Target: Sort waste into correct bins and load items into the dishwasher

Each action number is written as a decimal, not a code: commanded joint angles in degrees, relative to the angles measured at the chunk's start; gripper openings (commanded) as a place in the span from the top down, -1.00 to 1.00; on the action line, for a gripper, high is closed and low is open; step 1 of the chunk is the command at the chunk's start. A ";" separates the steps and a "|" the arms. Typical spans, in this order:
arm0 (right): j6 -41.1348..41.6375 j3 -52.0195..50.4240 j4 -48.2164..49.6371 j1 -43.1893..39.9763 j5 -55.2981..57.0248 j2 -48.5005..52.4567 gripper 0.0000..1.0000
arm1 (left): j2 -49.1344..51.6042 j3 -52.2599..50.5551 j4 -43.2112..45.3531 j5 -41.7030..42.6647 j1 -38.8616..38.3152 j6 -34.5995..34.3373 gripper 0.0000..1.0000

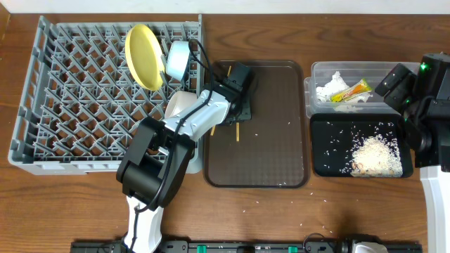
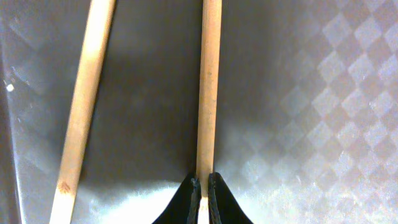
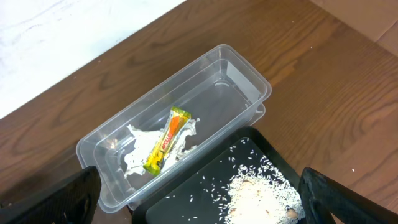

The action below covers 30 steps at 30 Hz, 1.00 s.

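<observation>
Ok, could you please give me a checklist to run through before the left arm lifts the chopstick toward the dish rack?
1. Is the left gripper shut on one thin wooden chopstick: ok, the fingertips pinch it.
2. Is the other chopstick gripped too: not ok, it lies apart on the flat brown serving tray.
3. Is the gripped chopstick off the tray: cannot tell.
4. Are pegs free in the large grey plastic dish rack: ok, most are bare.
5. Is the right gripper open and away from the path: ok.
</observation>
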 commanded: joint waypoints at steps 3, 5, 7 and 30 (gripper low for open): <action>0.85 -0.15 -0.22 -0.22 0.33 0.13 -0.99 | -2.08 1.97 -7.52 5.18 -0.07 -0.57 0.85; 0.85 -0.15 -0.22 -0.22 0.33 0.13 -0.99 | -2.25 3.06 -9.46 5.57 -0.07 -0.52 0.85; 0.85 -0.15 -0.22 -0.22 0.33 0.13 -0.99 | -3.21 3.72 -10.05 5.53 -0.07 -0.52 0.85; 0.85 -0.15 -0.22 -0.22 0.33 0.13 -0.99 | 2.16 3.72 -3.63 -5.46 -0.35 -0.55 0.19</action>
